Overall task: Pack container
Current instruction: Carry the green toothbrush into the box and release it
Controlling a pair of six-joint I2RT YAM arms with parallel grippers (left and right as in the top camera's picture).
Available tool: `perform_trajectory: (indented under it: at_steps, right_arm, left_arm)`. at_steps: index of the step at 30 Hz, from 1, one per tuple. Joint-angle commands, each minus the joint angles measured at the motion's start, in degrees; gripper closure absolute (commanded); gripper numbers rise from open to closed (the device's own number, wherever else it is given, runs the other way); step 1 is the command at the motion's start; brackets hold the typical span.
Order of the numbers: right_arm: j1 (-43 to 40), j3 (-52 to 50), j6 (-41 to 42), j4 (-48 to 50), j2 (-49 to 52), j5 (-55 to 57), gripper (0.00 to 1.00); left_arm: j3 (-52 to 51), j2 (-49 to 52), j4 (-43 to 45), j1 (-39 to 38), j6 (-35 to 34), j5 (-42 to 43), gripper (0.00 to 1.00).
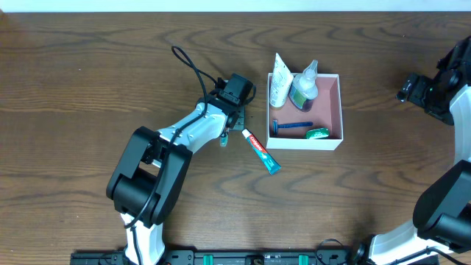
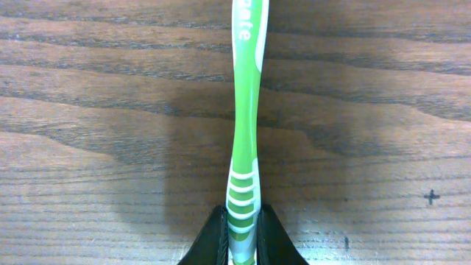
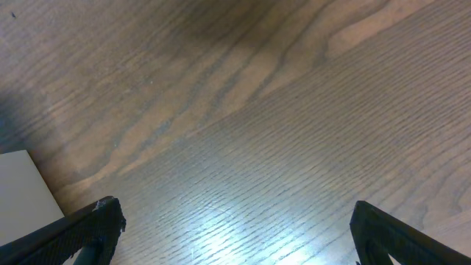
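Your left gripper point(image 2: 243, 224) is clamped on the ribbed end of a slim green-and-white plastic toothbrush point(image 2: 246, 110). The shaft points out ahead over the brown wooden table point(image 2: 88, 147).

The square, shallow, white-walled container with a pink-brown inside point(image 1: 329, 110) sits just beside that gripper, on its right-arm side. A red-and-white toothpaste tube point(image 1: 262, 152) lies just outside the container's near left corner.

Expect the container to be light and thin-walled, so it will probably slide or flex if you nudge it. If you must steady it, pinch a wall close to a corner (likely the stiffest spot).

The toothbrush looks light, stiff and smooth, so held by its end it may pivot.

Your right gripper point(image 3: 235, 224) is spread wide and holds nothing, well apart from the container's far side.
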Motion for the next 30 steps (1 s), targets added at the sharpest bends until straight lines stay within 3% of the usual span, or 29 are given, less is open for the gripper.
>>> perform_trajectory:
  at_steps: [1,11,15,21,30]
  right_arm:
    - [-0.24,-0.11,0.57,0.02,0.42,0.31,0.01]
    - [-0.24,-0.11,0.57,0.02,0.42,0.31,0.01]
    - [-0.24,-0.11,0.57,0.02,0.42,0.31,0.01]
    - [-0.24,-0.11,0.57,0.02,0.42,0.31,0.01]
    - [-0.24,-0.11,0.57,0.02,0.42,0.31,0.01]
  left_arm:
    - [0.24,-5.73,-0.22,-0.11,1.05,-0.13,0.94]
    - [0.22,-32.98,0.2,-4.15,1.44,-0.07,0.94]
    - [0.22,-38.23,4.59,-11.06,7.96,-0.09,0.94]
    - [0.2,-34.18,12.0,-19.45,18.73,-0.11,0.94]
    - [0.2,-20.48,22.71,-20.44,27.78,-0.11,0.94]
